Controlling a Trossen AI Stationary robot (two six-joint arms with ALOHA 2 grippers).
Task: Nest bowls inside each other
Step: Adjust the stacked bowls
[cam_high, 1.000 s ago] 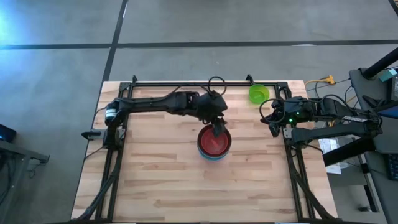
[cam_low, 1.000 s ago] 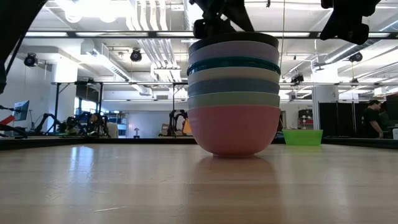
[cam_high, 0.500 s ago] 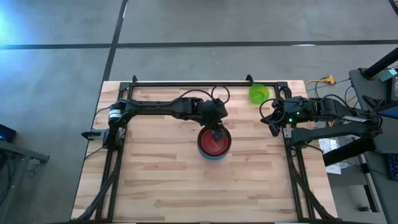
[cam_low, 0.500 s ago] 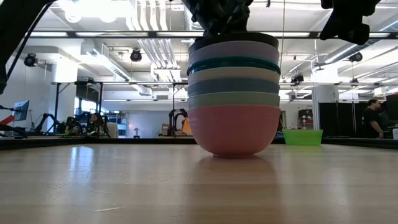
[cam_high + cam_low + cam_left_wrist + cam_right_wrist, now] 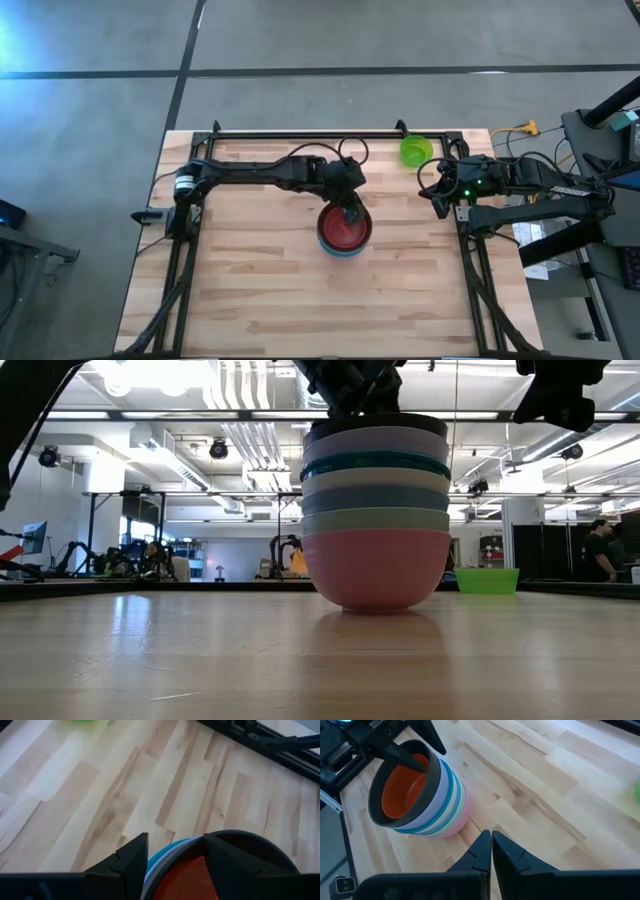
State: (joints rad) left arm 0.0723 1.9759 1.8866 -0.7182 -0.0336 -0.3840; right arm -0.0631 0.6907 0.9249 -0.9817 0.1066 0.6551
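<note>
A stack of nested bowls [image 5: 345, 235] stands mid-table on its pink bottom bowl [image 5: 376, 570]. Above that come mint, blue, white, teal, lavender and black, and the red bowl [image 5: 402, 790] sits inside the top. My left gripper [image 5: 350, 213] is open at the stack's far rim. One finger [image 5: 405, 757] reaches down into the red bowl and the other [image 5: 432, 737] stands outside the stack. The lime green bowl [image 5: 416, 151] rests on the table near the far right corner. My right gripper [image 5: 437, 195] is shut and waits at the right edge. My left gripper comes at the stack's far rim [image 5: 172, 851] from above, pointing down, with the rim between its open fingers. I cannot tell whether either finger touches the bowls.
A black frame [image 5: 300, 134] runs along the table's far edge and down both sides. Bare wood [image 5: 250, 290] lies left of the stack and toward the near edge. The room beyond the table holds equipment, and a person [image 5: 600, 550] stands far off.
My left gripper has come down onto the stack's far rim and is still moving. The bowls have not moved.
</note>
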